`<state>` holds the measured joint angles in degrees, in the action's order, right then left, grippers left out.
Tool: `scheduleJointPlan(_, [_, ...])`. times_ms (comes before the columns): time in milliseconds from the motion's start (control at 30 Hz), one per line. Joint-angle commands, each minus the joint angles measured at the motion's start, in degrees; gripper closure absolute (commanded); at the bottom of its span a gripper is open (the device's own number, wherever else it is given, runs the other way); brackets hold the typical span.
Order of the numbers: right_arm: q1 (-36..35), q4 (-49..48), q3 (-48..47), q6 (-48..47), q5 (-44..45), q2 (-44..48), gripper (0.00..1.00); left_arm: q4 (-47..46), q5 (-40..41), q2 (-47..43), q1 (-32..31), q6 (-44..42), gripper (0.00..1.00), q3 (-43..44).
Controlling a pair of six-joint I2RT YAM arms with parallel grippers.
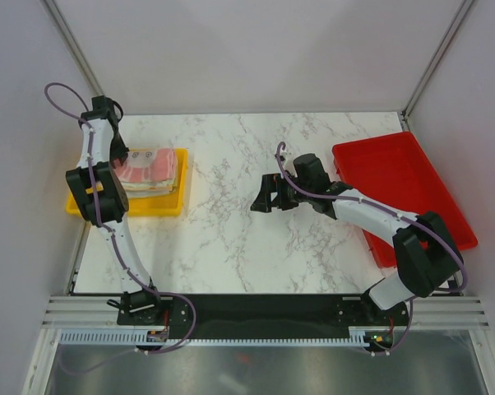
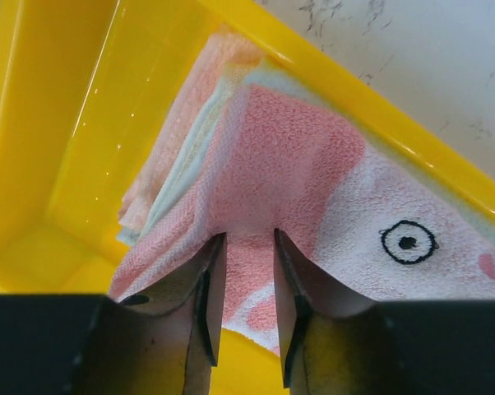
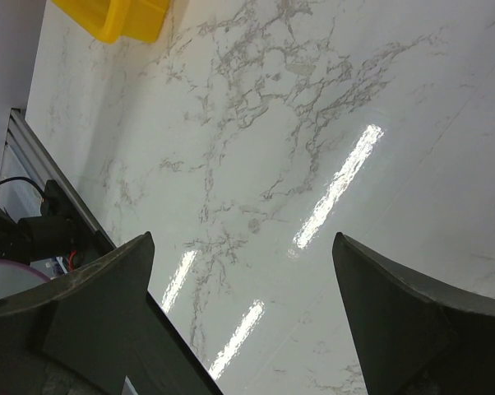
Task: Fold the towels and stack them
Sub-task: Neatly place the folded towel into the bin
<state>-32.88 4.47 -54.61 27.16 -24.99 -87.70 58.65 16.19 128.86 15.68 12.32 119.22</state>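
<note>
1. My left gripper (image 2: 249, 234) is narrow astride the top towel (image 2: 297, 164); pinching or not, I cannot tell; towels (image 1: 149, 169) stacked in yellow tray (image 1: 161, 208), table's (image 1: 231, 243) left edge.
2. My right gripper (image 1: 266, 195) is wide, empty, mid-table, out of the way.

Top towel (image 2: 297, 164): pale pink with salmon blotches, white patches, and one black-ringed eye print (image 2: 408, 242).
Towels under it (image 2: 169, 164): peach, white and mint edges.
Tray (image 2: 75, 123) around them: bright yellow.
Second tray (image 1: 395, 173): red.
Table (image 1: 231, 239): white marble with grey veining.
Arms (image 1: 124, 247): white with black joints; cables (image 1: 58, 84) purple.
</note>
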Motion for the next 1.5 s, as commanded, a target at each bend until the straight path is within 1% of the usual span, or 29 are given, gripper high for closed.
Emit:
scheduleJointPlan(0, [0.19,-1.66,-1.99,-0.88,-0.67,0.07,0.02,-1.96,-0.80,-1.94,-0.04,1.66,0.63,2.69])
scheduleJointPlan(100, [0.10,-1.92,-1.90,-0.53,-0.58,-0.19,0.02,-1.96,-0.45,-2.73,-0.04,1.75,0.59,2.07])
scheduleJointPlan(200, [0.19,-1.83,-1.99,-0.70,-0.41,-0.28,0.02,-1.96,-3.43,-4.22,-0.21,1.75,0.58,0.94])
scheduleJointPlan(233, [0.19,-1.31,-2.08,-0.53,-0.32,0.24,0.02,-1.96,-4.75,-6.14,-0.21,2.27,0.57,0.67])
scheduleJointPlan(267, [0.19,-1.04,-2.17,-0.44,-0.06,0.60,0.02,-1.96,-5.80,-7.12,-0.30,2.62,0.50,0.58])
scheduleJointPlan(367, [0.19,0.36,-2.69,-0.61,1.08,2.18,0.02,-2.14,-9.85,-11.42,-0.48,3.94,0.41,0.75])
scheduleJointPlan(400, [0.19,0.71,-2.61,-1.05,1.78,3.31,0.02,-2.05,-11.51,-12.39,-0.48,4.03,0.36,0.58])
scheduleJointPlan(433, [0.28,0.72,-1.82,-1.75,2.83,4.02,0.02,-2.05,-15.62,-13.27,-0.48,3.94,0.34,0.40])
scheduleJointPlan(467, [0.71,0.98,-1.29,-2.28,4.15,4.81,0.02,-2.14,-17.57,-15.46,-0.56,3.94,0.22,0.05])
scheduleJointPlan(500, [1.67,2.20,-1.20,-2.63,5.21,6.47,0.02,-2.23,-18.64,-16.70,-1.26,4.03,0.13,-1.43])
scheduleJointPlan(533, [2.03,2.99,-1.46,-2.81,7.39,7.19,0.02,-2.40,-19.86,-18.10,-1.96,3.94,0.13,-2.40])
scheduleJointPlan(600, [2.73,5.19,-2.16,-2.02,10.57,8.59,0.02,-2.32,-19.61,-21.70,-4.95,3.59,0.11,-5.21])
scheduleJointPlan(633, [3.61,7.63,-3.47,-1.76,11.88,9.73,0.02,-2.66,-23.62,-23.02,-6.18,4.20,0.11,-6.44])
scheduleJointPlan(700, [4.75,10.11,-4.88,-0.71,12.60,11.92,0.02,-5.11,-26.90,-27.58,-11.79,4.91,0.11,-10.82])
scheduleJointPlan(733, [5.11,10.99,-5.15,-0.01,14.95,12.64,0.02,-6.00,-27.69,-29.09,-14.51,3.95,0.11,-12.07])
scheduleJointPlan(767, [5.28,11.87,-5.50,0.78,16.37,13.69,0.02,-6.44,-26.65,-30.84,-20.72,3.86,0.10,-14.52])
scheduleJointPlan(800, [5.72,12.92,-5.86,2.01,17.51,15.87,0.02,-8.80,-25.86,-34.34,-23.39,4.38,0.09,-16.02])
scheduleJointPlan(833, [5.90,13.11,-5.86,2.46,18.13,17.20,0.02,-10.73,-28.64,-36.72,-26.11,3.86,0.09,-17.78])
scheduleJointPlan(867, [5.90,13.37,-5.86,2.90,19.53,18.69,0.02,-12.67,-29.88,-38.84,-30.93,3.77,0.01,-21.62])
scheduleJointPlan(900, [6.16,14.16,-6.38,3.42,19.81,21.32,0.02,-17.73,-33.64,-43.47,-32.98,4.72,0.00,-23.83])
scheduleJointPlan(933, [5.99,14.42,-6.47,3.60,19.89,22.74,0.02,-20.31,-35.94,-45.86,-34.65,5.26,0.00,-26.03])
scheduleJointPlan(967, [6.08,14.86,-6.47,3.95,21.72,25.45,0.02,-23.20,-37.53,-47.98,-37.02,6.22,0.00,-30.84])
scheduleJointPlan(1000, [6.08,15.04,-6.13,4.22,22.52,26.61,0.02,-26.02,-38.85,-50.52,-38.17,8.40,0.00,-33.41])
scheduleJointPlan(1033, [6.08,14.95,-5.95,3.87,22.79,27.75,0.02,-32.22,-43.82,-54.46,-39.49,8.51,0.00,-35.96])
scheduleJointPlan(1067, [6.08,14.95,-5.95,3.26,22.54,29.41,0.02,-33.85,-45.52,-56.15,-40.02,8.86,0.00,-39.64])
scheduleJointPlan(1133, [6.08,15.92,-6.30,2.47,22.80,30.74,0.02,-36.75,-46.77,-60.01,-40.55,10.27,0.00,-42.30])
scheduleJointPlan(1167, [6.08,16.27,-6.47,2.20,22.62,32.05,0.02,-37.64,-47.38,-61.17,-40.73,10.36,0.00,-45.10])
scheduleJointPlan(1267, [6.08,16.62,-6.56,1.50,22.44,34.60,0.02,-40.28,-46.16,-65.13,-40.82,10.62,0.00,-50.20])
scheduleJointPlan(1467, [6.08,16.89,-6.04,0.62,23.50,37.86,0.02,-41.51,-45.10,-67.42,-40.82,10.88,0.00,-53.83])
